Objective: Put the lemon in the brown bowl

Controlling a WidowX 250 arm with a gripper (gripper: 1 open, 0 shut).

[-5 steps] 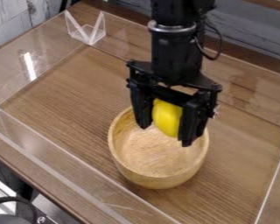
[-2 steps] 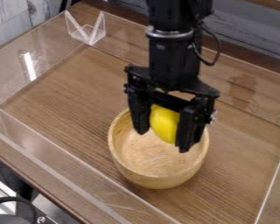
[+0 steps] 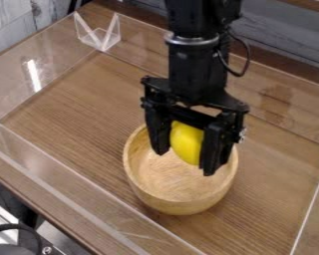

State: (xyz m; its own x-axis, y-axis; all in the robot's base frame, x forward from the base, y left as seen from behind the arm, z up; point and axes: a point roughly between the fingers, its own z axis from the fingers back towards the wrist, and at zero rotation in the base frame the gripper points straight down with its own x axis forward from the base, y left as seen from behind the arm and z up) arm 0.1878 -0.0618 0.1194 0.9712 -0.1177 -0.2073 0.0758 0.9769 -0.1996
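The claw (image 3: 189, 139) pinches the lemon (image 3: 187, 142) (bright yellow thing) above the brown bowl (image 3: 179, 184).

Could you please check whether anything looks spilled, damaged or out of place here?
Nothing stands out. The bowl looks intact and sits flat on the table, and the lemon shows at the gripper, over the bowl. I see no spill, though the arm hides part of the scene.
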